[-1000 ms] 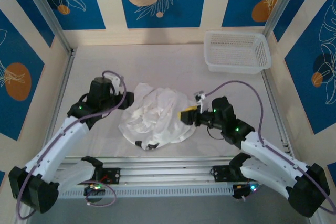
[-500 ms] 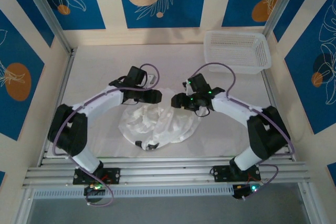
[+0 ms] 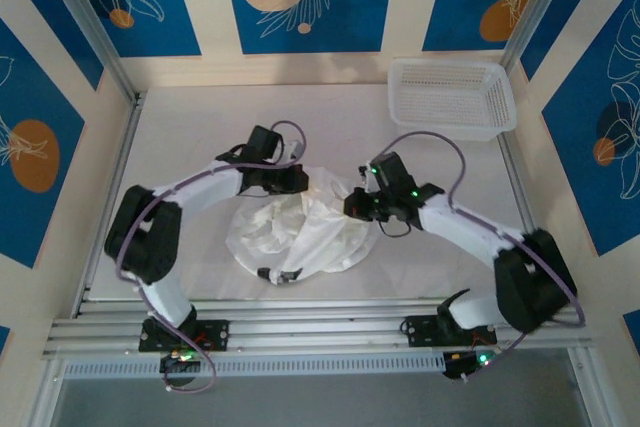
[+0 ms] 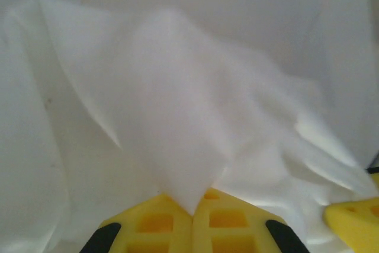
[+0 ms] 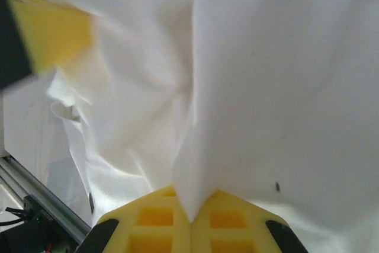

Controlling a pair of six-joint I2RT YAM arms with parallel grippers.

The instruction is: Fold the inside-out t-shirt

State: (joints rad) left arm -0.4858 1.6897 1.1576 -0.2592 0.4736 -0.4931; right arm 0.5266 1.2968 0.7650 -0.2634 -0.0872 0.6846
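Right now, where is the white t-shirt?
In the top view the t-shirt lies crumpled at mid-table, its far edge pinched by the left gripper and the right gripper; the mesh basket sits at the far right corner.

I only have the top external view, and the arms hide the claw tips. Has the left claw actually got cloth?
Observer: Yes. The left wrist view shows the left claw shut on a peak of the t-shirt.
Operator: And the right?
Observer: Its wrist view shows the right claw shut on a fold too.
Operator: Are the two close?
Observer: Yes; a second yellow finger, likely the right claw's, sits at the left wrist view's lower right edge.
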